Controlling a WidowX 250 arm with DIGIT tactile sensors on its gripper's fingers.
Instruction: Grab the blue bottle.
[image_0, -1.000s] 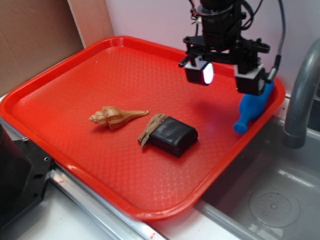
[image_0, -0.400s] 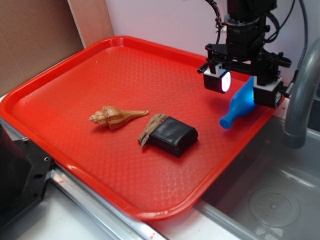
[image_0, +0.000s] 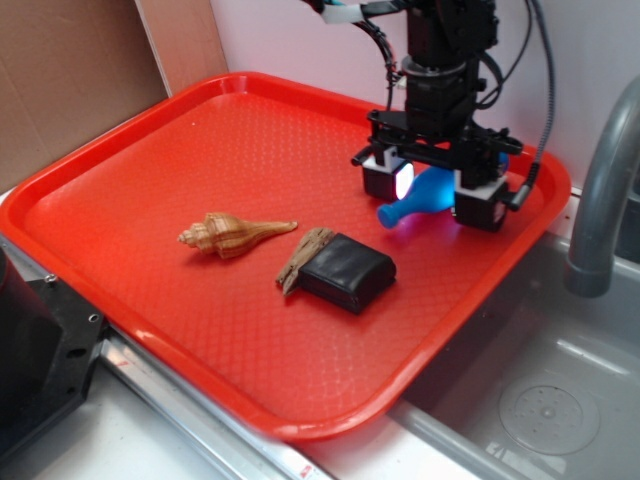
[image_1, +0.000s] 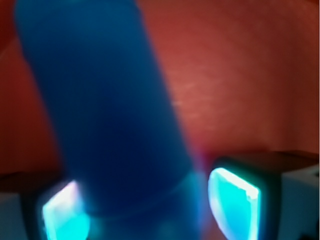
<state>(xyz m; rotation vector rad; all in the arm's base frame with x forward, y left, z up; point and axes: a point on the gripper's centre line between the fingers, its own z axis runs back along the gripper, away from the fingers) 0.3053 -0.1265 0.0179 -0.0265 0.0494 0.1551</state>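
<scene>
Open gripper fingers straddle the small bright blue plastic pin-shaped bottle (image_0: 422, 198) on the red plastic tray's (image_0: 150, 160) far right area, neck pointing left. No writing readable.

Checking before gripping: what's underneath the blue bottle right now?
Red tray surface lies under the blue bottle, which lies between the claw's open fingers, neck down-left. No other object shows beneath it. The claw covers the fat end.
</scene>
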